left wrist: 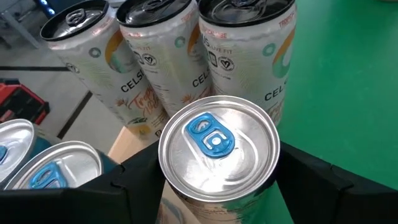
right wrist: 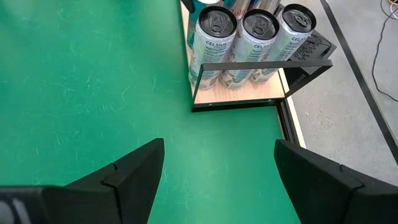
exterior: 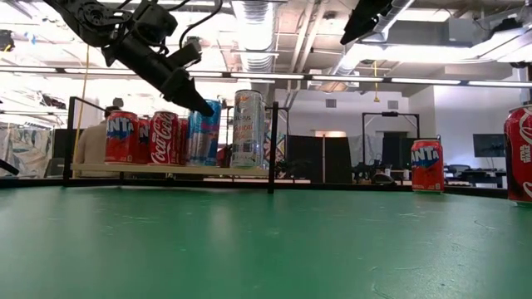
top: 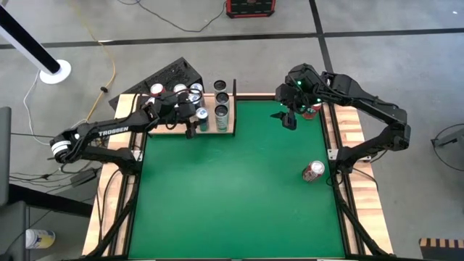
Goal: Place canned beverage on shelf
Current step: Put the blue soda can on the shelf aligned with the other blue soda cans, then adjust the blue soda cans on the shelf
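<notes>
Canned beverage [left wrist: 217,144] with a blue pull-tab sits between the fingers of the left gripper [left wrist: 217,186], at the front edge of the shelf [top: 190,109], just left of a row of three tall Celsius cans [left wrist: 180,56]. The jaws bracket the can's sides closely; whether they press it or have just let go I cannot tell, but the can looks upright and about at its resting spot, so my guess is the placing is nearly done. Keeping the grip high on the body leaves the lid clear and the can steady.

The can is smooth aluminium, cylindrical, with a bright ribbed rim; the shelf is a pale-wood board inside a thin black frame [right wrist: 261,65].

Away from the shelf, across the green felt tabletop [top: 232,188], the right gripper [right wrist: 217,180] hangs wide and empty above the felt. A red can [top: 313,171] stands upright nearer that side.
</notes>
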Controlling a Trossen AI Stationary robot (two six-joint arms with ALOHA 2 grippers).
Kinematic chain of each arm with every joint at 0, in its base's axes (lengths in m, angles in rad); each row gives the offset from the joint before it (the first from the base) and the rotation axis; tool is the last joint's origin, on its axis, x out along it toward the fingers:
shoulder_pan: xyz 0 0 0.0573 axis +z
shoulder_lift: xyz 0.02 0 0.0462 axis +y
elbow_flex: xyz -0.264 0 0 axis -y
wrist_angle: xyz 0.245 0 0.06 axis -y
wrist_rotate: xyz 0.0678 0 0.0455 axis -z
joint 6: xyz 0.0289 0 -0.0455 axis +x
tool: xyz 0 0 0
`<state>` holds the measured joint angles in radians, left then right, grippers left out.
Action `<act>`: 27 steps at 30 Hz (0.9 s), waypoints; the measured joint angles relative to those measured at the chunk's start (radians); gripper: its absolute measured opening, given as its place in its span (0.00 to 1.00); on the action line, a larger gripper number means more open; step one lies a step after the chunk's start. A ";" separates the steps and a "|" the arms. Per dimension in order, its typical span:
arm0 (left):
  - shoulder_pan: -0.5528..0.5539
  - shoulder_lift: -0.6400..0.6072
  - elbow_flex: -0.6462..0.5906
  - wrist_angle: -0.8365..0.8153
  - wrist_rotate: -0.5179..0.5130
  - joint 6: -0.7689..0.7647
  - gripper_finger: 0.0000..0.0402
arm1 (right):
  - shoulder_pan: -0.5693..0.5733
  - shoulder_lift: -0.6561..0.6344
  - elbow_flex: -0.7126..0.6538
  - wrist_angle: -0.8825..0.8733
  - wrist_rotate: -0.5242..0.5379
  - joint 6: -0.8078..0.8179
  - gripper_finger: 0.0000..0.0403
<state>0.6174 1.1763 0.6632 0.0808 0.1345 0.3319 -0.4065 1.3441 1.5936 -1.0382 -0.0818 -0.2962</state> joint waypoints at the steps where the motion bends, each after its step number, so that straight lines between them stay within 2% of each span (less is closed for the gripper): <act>1: 0.000 0.000 0.000 -0.002 0.000 -0.001 0.64 | 0.000 0.000 0.000 0.000 0.000 0.000 0.81; 7: 0.000 0.001 0.000 -0.018 -0.004 -0.001 0.71 | 0.000 0.000 0.000 0.000 0.000 0.000 0.81; 13: 0.000 -0.015 0.000 -0.010 -0.003 -0.001 0.73 | 0.000 0.000 0.000 0.000 0.000 0.000 0.81; 22: 0.000 -0.149 0.004 -0.014 -0.010 0.008 0.73 | 0.000 0.000 0.000 0.000 0.000 0.000 0.81; 24: -0.001 -0.183 0.012 -0.016 -0.057 -0.003 0.73 | 0.000 0.000 0.000 0.000 0.000 0.000 0.81; 27: 0.001 -0.206 0.037 -0.027 -0.241 -0.020 0.70 | 0.000 0.000 0.000 0.001 0.000 0.000 0.81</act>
<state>0.6179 0.9699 0.6998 0.0534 -0.1070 0.3119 -0.4065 1.3441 1.5936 -1.0369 -0.0818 -0.2962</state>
